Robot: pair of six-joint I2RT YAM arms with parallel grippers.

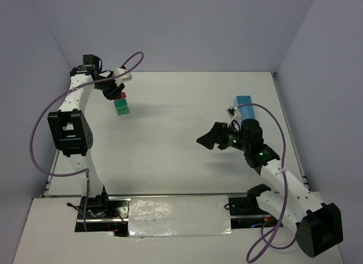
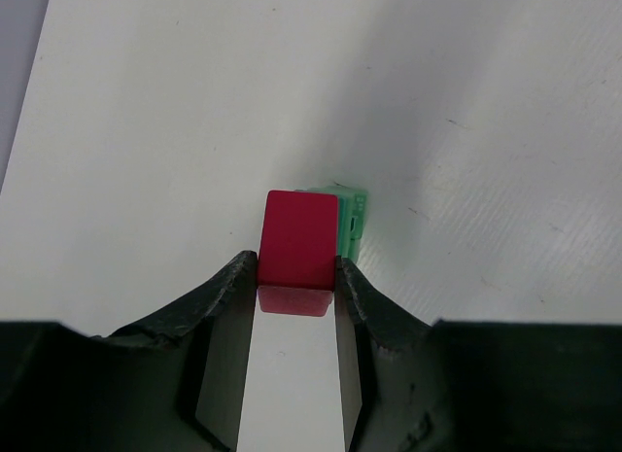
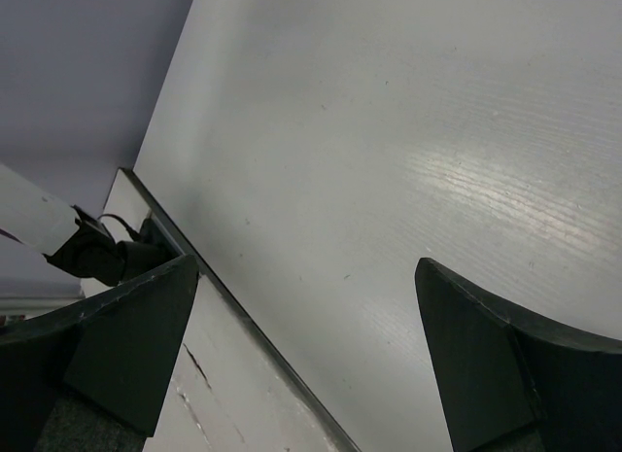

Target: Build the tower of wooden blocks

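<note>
Between left jaws: red block pinched, directly over green blocks | right jaws: spread wide, well apart.

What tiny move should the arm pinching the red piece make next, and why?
Probably ease straight down: the left gripper is shut on the red block, directly over the green blocks, and I cannot tell whether they touch yet.

table — white | blue oblong — far right | foil sheet — near edge
</note>
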